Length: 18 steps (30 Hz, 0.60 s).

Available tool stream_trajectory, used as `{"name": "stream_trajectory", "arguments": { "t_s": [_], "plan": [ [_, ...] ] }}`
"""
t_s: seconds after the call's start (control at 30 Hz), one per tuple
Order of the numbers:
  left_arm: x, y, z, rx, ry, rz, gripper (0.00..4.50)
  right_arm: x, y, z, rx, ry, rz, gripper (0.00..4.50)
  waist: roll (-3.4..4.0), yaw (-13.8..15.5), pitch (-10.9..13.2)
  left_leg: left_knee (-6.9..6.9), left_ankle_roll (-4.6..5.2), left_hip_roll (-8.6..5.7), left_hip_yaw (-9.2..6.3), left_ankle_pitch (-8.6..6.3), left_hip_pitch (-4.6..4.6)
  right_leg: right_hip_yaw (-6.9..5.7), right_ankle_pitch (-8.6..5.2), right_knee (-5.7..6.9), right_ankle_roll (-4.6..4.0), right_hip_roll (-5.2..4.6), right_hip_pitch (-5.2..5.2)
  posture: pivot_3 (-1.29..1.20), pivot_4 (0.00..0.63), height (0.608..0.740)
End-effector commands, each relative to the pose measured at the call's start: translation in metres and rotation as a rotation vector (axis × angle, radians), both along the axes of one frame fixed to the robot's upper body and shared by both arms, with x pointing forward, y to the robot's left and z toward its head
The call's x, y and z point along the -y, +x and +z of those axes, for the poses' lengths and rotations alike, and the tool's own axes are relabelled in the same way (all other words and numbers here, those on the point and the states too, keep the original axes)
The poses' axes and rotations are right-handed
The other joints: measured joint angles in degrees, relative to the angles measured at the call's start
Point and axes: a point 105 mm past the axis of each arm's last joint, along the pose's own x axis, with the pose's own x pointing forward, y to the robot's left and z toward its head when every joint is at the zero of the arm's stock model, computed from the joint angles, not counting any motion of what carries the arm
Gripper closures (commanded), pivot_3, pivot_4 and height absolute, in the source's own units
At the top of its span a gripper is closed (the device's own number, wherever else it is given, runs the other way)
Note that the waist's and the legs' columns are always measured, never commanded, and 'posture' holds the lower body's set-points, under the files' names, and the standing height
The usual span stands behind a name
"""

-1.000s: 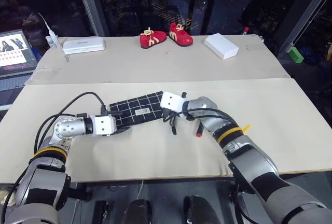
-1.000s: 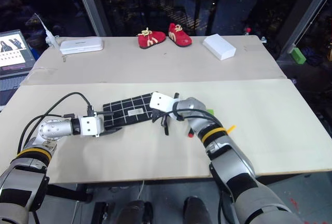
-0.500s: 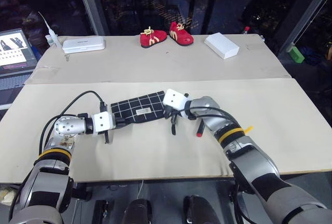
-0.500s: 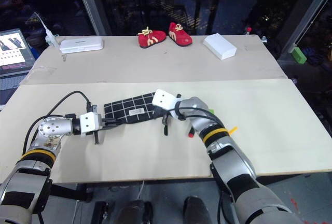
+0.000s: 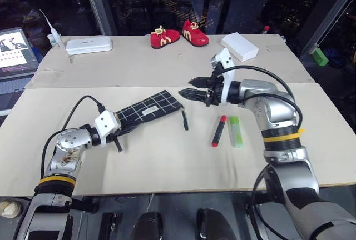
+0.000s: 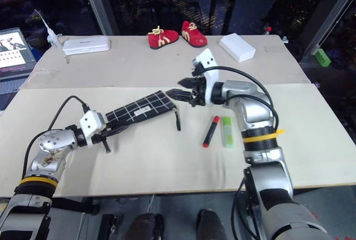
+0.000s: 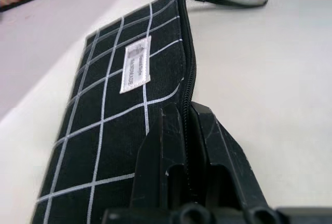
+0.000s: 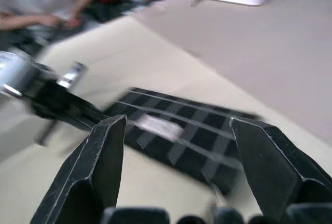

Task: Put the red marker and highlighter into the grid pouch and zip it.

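The grid pouch lies slanted on the near table, its black pull strap trailing from the far end. My left gripper is shut on the pouch's near end, beside the zipper seam. My right gripper hovers open above the table just past the pouch's far corner, holding nothing. The red marker and the light green highlighter lie side by side on the table, right of the pouch and below my right forearm.
On the back table are a pair of small red shoes, a white box and a white case. A laptop sits at the far left. A green block lies off the table to the right.
My right gripper opened, left the pouch's far end and rose, uncovering the highlighter beside the marker. My left gripper shut on the pouch's near end and lifted slightly.
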Motion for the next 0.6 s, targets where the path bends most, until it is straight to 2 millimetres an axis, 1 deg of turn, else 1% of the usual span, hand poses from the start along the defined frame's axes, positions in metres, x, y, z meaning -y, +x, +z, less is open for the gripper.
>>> {"name": "stream_trajectory", "arguments": {
  "t_s": [0.03, 0.13, 0.23, 0.33, 0.43, 0.53, 0.6],
  "plan": [
    [0.013, 0.000, 0.030, 0.031, -0.113, 0.044, 4.50, 0.013, 0.013, -0.026, 0.023, -0.061, -0.211, 0.93, -0.01, -0.1, 0.0, 0.00, 0.00, 0.00, -0.04, 0.00, 0.00, -0.01, 0.00, 0.00, 0.01, -0.01, 0.01, 0.00, 0.150, 0.740],
    [0.021, -0.002, 0.035, 0.023, -0.115, 0.040, 4.50, 0.005, 0.016, -0.044, -0.009, -0.053, -0.261, 0.93, -0.04, -0.6, 0.0, 0.00, -0.10, -0.06, 0.06, 0.06, 0.02, 0.17, 0.00, 0.02, -0.01, 0.06, -0.13, 0.00, 0.150, 0.740],
    [0.027, -0.004, 0.037, 0.012, -0.118, 0.033, 4.50, 0.002, 0.026, -0.052, -0.011, -0.054, -0.319, 0.93, -0.04, -1.4, 0.0, 0.00, -0.22, -0.02, 0.07, 0.14, 0.07, 0.18, 0.01, 0.10, -0.02, 0.15, -0.14, 0.00, 0.150, 0.740],
    [0.028, -0.006, 0.032, 0.000, -0.083, 0.026, 4.50, -0.003, 0.034, -0.046, 0.005, -0.043, -0.331, 0.93, -0.04, -1.5, 0.0, 0.00, -0.22, -0.04, 0.05, 0.16, 0.13, 0.18, 0.01, 0.12, -0.03, 0.14, -0.08, 0.00, 0.150, 0.740],
    [0.026, -0.006, 0.029, -0.004, -0.075, 0.029, 4.50, -0.009, 0.036, -0.042, 0.008, -0.031, -0.311, 0.93, -0.04, -1.6, 0.0, 0.00, -0.21, -0.04, 0.01, 0.15, 0.15, 0.19, 0.01, 0.10, -0.03, 0.14, -0.06, 0.00, 0.150, 0.740],
    [0.026, -0.006, 0.029, -0.004, -0.077, 0.033, 4.50, -0.011, 0.038, -0.043, 0.011, -0.037, -0.307, 0.93, -0.04, -1.6, 0.0, -0.01, -0.19, -0.03, -0.03, 0.14, 0.08, 0.17, 0.01, 0.07, -0.03, 0.14, -0.07, 0.00, 0.150, 0.740],
    [0.025, -0.005, 0.030, -0.004, -0.083, 0.042, 4.50, -0.012, 0.038, -0.047, 0.005, -0.048, -0.302, 0.93, -0.04, -1.6, 0.0, -0.01, -0.18, -0.04, -0.03, 0.13, 0.03, 0.17, 0.01, 0.08, -0.03, 0.12, -0.07, 0.00, 0.150, 0.740]
  ]
}}
